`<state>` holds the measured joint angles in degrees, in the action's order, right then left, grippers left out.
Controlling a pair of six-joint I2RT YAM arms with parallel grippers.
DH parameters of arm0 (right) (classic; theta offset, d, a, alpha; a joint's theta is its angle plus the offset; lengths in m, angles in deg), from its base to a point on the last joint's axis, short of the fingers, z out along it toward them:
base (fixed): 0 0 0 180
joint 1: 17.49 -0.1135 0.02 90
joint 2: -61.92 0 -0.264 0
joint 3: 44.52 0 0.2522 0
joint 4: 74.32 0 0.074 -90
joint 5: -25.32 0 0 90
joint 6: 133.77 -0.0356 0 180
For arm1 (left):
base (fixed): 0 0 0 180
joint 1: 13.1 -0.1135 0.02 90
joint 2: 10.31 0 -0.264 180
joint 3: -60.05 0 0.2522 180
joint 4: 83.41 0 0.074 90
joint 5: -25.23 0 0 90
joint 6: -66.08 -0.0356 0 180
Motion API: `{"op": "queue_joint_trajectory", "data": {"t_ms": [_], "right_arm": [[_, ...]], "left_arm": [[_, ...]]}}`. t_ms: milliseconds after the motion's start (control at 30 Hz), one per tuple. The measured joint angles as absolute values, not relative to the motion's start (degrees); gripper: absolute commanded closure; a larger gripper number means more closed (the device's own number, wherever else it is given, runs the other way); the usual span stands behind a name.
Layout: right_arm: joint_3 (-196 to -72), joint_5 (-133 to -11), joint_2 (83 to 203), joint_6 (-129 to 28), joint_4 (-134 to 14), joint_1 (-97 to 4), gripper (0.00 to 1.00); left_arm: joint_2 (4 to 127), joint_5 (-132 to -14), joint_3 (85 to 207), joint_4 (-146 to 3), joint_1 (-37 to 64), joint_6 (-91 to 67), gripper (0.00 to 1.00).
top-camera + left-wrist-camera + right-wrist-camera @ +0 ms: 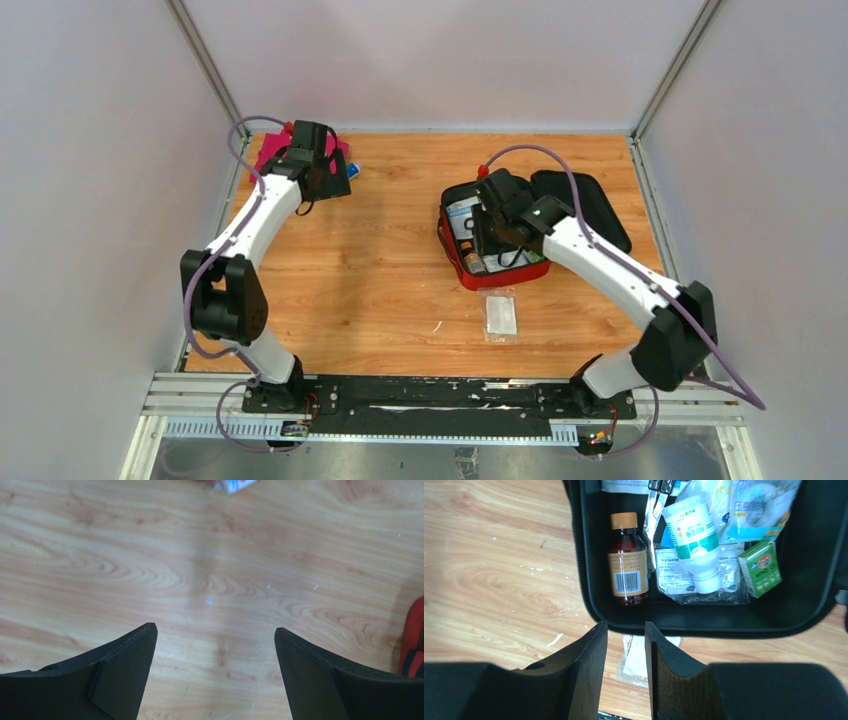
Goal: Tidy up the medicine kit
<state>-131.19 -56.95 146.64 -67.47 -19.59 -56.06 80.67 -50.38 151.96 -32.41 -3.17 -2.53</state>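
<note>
Currently left gripper (pixel 214 629) is spread wide and empty over the bare table (pixel 390 260), far left by the pink cloth (pixel 270 155). Right gripper (pixel 625 626) has its jaws slightly apart, pinching nothing, above the near rim of the medicine kit (pixel 497 277). Kit lies open right of centre, holding a brown bottle (pixel 628 560), white tube (pixel 694 540) and green box (pixel 761 567).

Red medicine kit (pixel 497 277), lid open flat (black lining), stocked

1x medicine kit (pixel 497 280), 1x brown btl (pixel 627 560), 1x green box (pixel 760 567), 1x pink cloth (pixel 268 152)
</note>
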Motion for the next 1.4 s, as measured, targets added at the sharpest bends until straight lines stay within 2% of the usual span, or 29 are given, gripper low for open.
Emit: {"op": "queue_joint_trajectory", "data": {"t_ms": [267,633,1000,1400], "right_arm": [[-126.4,-56.9,133.2,-66.2,-21.4,-56.1,0.57],[-117.0,-58.6,127.3,-65.0,-21.6,-56.1,0.58],[-114.2,-60.1,127.5,-63.4,-22.8,-56.1,0.59],[-114.1,-61.7,130.4,-62.8,-24.4,-56.1,0.60]], "left_arm": [[95.1,-55.7,167.9,-33.2,-3.5,-12.2,0.05],[108.6,-63.6,180.0,-33.3,-3.5,-27.7,0.06],[118.5,-66.9,191.2,-30.6,-3.5,-36.7,0.22],[126.8,-66.8,197.1,-28.9,-3.5,-40.0,0.27]]}}
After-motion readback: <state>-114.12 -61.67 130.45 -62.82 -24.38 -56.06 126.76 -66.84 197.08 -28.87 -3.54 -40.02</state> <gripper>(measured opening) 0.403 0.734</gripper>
